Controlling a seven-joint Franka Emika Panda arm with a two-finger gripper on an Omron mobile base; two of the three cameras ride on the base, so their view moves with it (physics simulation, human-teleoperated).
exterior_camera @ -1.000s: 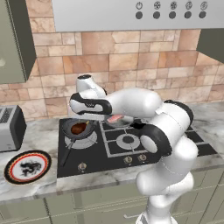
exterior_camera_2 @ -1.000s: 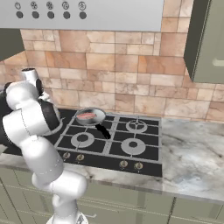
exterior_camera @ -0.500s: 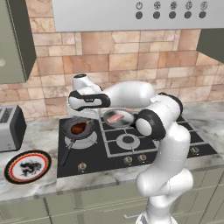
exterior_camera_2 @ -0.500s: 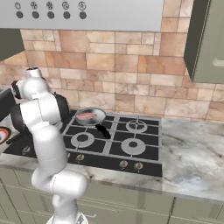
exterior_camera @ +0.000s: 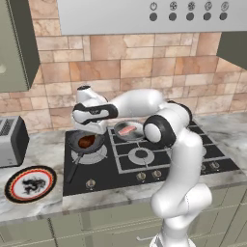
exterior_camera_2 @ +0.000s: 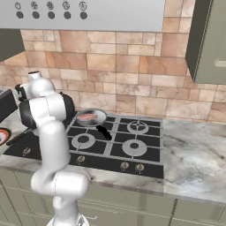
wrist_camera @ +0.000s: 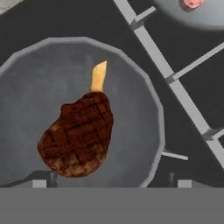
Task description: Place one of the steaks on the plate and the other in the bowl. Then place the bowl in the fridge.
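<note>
Two pans sit on the black hob (exterior_camera: pixel 144 159) across the middle of the left base view, and each carries one of our steaks. In the dark pan (exterior_camera: pixel 86 143) at centre left lies the dark steak (wrist_camera: pixel 78 134), which the hand view shows grill-marked, reddish-brown, with a pale bone stub poking out toward the top of the frame. The silver pan (exterior_camera: pixel 129 130) just right of it holds the pale pink steak (exterior_camera: pixel 127 130). Lower left in the left base view, the plate (exterior_camera: pixel 30 184) waits on the counter, well apart from the pans.

Our gripper (exterior_camera: pixel 90 129) hangs right above the dark pan with its jaws spread fully and nothing between them.

We judge the dark steak to be light, flat and somewhat yielding, likely slick on its faces. Pinching across the thick meaty middle seems safest to us; the bone stub looks too thin and off-centre, so the slab could swing or slip.
</note>
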